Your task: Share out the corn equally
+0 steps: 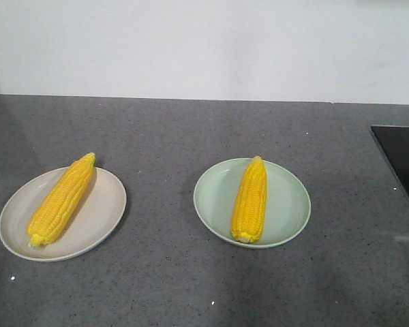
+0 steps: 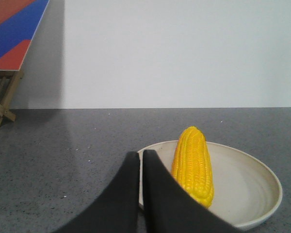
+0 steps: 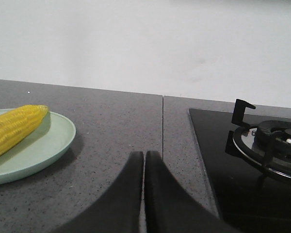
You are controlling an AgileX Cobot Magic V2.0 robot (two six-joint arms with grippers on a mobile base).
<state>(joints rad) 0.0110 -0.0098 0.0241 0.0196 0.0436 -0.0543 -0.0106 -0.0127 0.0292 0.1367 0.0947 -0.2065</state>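
Observation:
One yellow corn cob lies slantwise on a beige plate at the left. Another corn cob lies lengthwise on a pale green plate at the centre right. Neither gripper shows in the front view. In the left wrist view my left gripper is shut and empty, just left of the beige plate's cob. In the right wrist view my right gripper is shut and empty over the bare counter, to the right of the green plate and its cob.
A black glass hob with a gas burner grate lies at the counter's right edge. A white wall stands behind the grey speckled counter. A wooden easel with a red and blue board stands at the far left.

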